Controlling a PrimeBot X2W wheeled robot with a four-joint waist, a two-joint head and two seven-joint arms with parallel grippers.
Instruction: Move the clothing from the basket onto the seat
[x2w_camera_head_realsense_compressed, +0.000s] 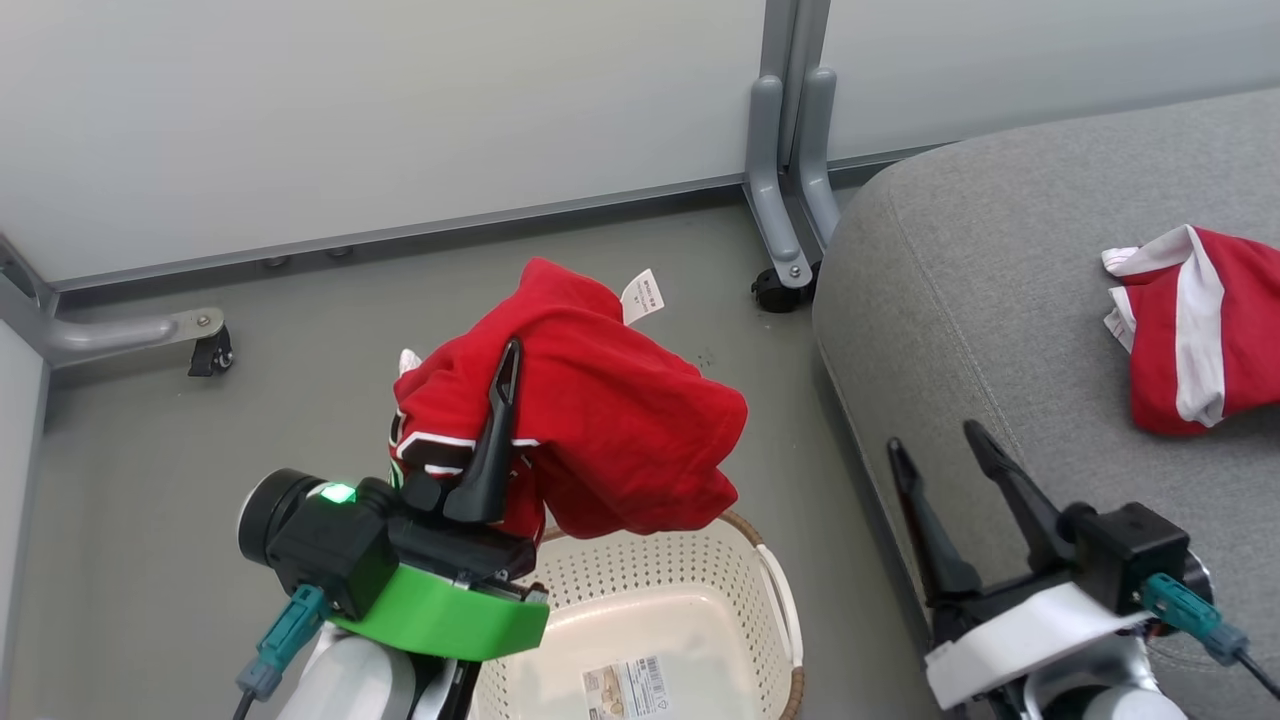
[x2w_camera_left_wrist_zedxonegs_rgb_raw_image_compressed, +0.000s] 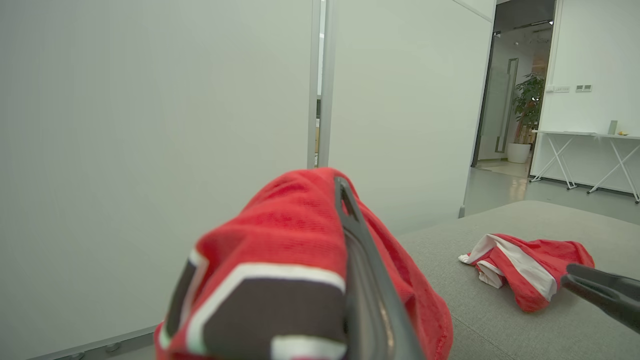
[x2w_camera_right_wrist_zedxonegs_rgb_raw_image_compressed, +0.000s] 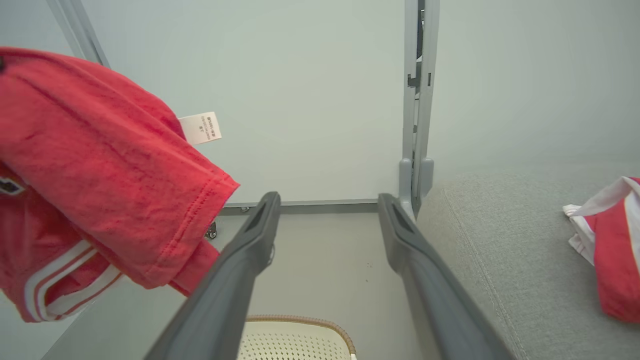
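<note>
My left gripper (x2w_camera_head_realsense_compressed: 508, 362) is shut on a red jersey (x2w_camera_head_realsense_compressed: 600, 420) with black and white trim, holding it in the air above the cream perforated basket (x2w_camera_head_realsense_compressed: 690, 585). In the left wrist view the jersey (x2w_camera_left_wrist_zedxonegs_rgb_raw_image_compressed: 280, 250) drapes over one dark finger (x2w_camera_left_wrist_zedxonegs_rgb_raw_image_compressed: 365, 280). A second red and white garment (x2w_camera_head_realsense_compressed: 1195, 330) lies on the grey seat (x2w_camera_head_realsense_compressed: 960, 290) at the right. My right gripper (x2w_camera_head_realsense_compressed: 935, 440) stands open over the seat's front edge, nothing between its fingers (x2w_camera_right_wrist_zedxonegs_rgb_raw_image_compressed: 250, 255). Only a paper label (x2w_camera_head_realsense_compressed: 625, 688) shows on the basket's bottom.
Pale partition panels (x2w_camera_head_realsense_compressed: 400, 110) stand behind, on grey metal feet with castors (x2w_camera_head_realsense_compressed: 775, 290) close to the seat's corner. Another castor foot (x2w_camera_head_realsense_compressed: 205, 345) sits at the left. Grey floor (x2w_camera_head_realsense_compressed: 150, 480) lies open left of the basket.
</note>
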